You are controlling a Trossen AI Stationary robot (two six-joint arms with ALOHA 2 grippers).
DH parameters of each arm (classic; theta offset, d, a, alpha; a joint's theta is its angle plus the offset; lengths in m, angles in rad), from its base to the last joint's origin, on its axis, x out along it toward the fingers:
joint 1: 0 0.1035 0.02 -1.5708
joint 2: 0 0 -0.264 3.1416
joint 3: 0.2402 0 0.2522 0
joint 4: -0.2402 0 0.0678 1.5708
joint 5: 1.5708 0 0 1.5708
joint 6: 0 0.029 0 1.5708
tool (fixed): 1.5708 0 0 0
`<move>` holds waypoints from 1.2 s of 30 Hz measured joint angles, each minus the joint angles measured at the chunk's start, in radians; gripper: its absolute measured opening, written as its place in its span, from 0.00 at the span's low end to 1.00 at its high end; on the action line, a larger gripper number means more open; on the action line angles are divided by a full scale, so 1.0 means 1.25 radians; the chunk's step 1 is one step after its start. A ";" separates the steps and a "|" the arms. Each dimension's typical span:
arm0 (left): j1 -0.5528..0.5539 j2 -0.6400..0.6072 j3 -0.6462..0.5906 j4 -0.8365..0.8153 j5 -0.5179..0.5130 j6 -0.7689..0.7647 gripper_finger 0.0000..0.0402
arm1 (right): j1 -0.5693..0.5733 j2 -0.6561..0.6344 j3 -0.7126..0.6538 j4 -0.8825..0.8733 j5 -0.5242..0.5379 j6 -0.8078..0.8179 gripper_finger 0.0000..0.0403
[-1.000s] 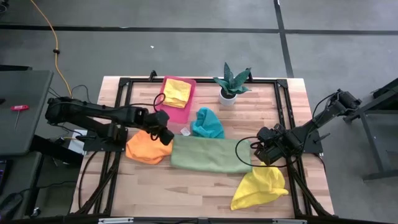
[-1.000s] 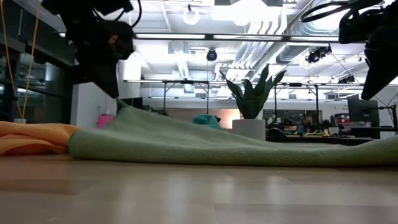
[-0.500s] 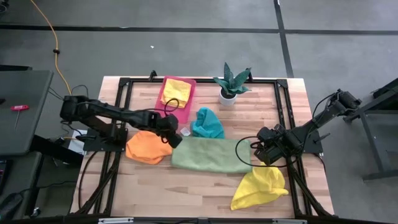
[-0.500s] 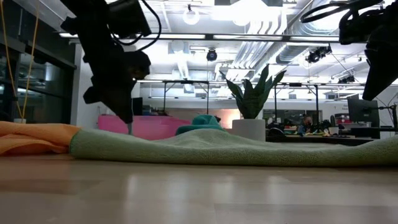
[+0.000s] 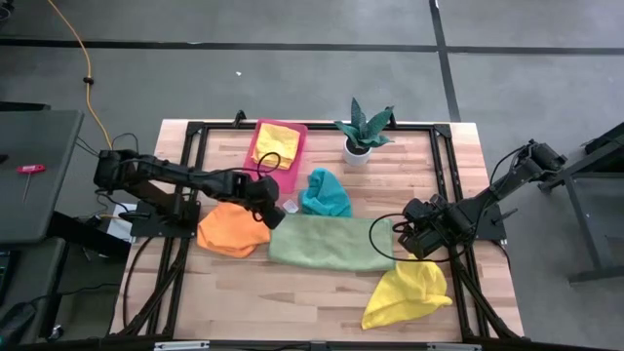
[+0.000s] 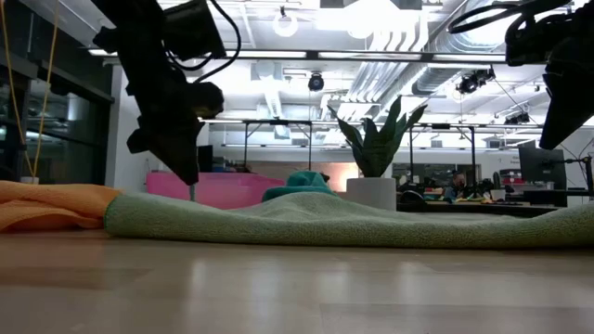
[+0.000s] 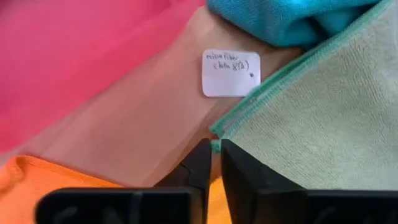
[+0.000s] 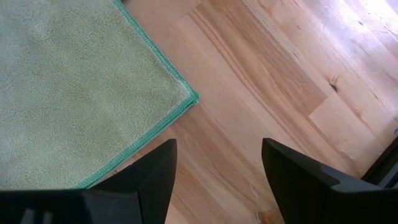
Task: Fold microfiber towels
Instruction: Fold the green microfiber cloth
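Note:
A light green towel (image 5: 331, 244) lies spread on the table's middle. My left gripper (image 7: 215, 155) is at its far left corner, fingers almost together. My right gripper (image 8: 217, 168) hangs open over bare wood just past the towel's right end (image 8: 180, 93) and touches nothing. An orange towel (image 5: 232, 232) lies bunched on the left and a teal one (image 5: 325, 193) behind the green. One yellow towel (image 5: 277, 144) rests in the pink tray (image 5: 283, 177). Another yellow towel (image 5: 408, 292) lies crumpled near the front right. My left gripper has the green towel's far left corner (image 7: 216, 132) at the free ends of its two fingers, with only a narrow slit between them. The fingers slant down from the table's left. The corner and the rest of the towel lie on the table.
A potted plant (image 5: 361, 132) stands at the back, right of the tray. A small white label (image 7: 231, 73) lies on the wood between the tray, the teal towel and the green corner. Bare wood shows along the front edge (image 5: 292, 302).
My left gripper has come down and gone a little toward the table's right. The green towel's far left corner, held up off the table a second ago, has come down and lies flat. The rest of the towel has stayed where it was.

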 joint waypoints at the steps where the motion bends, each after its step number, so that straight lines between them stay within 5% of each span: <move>1: 0.005 0.000 0.002 -0.002 -0.001 0.007 0.10 | 0.000 0.000 0.000 0.000 0.000 0.000 0.56; 7: 0.052 -0.014 0.047 -0.059 0.000 0.090 0.29 | -0.001 0.000 0.000 0.001 -0.017 0.004 0.56; 15: 0.089 -0.144 0.078 -0.042 0.040 0.147 0.47 | -0.061 -0.018 -0.048 0.053 -0.257 0.135 0.56; 19: 0.032 -0.257 0.040 0.101 0.064 0.164 0.50 | -0.070 -0.080 -0.165 0.257 -0.335 0.212 0.56; 24: -0.078 -0.385 -0.065 0.351 0.060 0.138 0.50 | -0.083 -0.159 -0.281 0.522 -0.292 0.351 0.56; 30: -0.202 -0.460 -0.219 0.694 -0.028 0.060 0.50 | -0.128 -0.130 -0.291 0.511 -0.291 0.377 0.56; 36: -0.259 -0.476 -0.251 0.760 -0.097 0.053 0.50 | -0.168 -0.040 -0.290 0.551 -0.298 0.357 0.56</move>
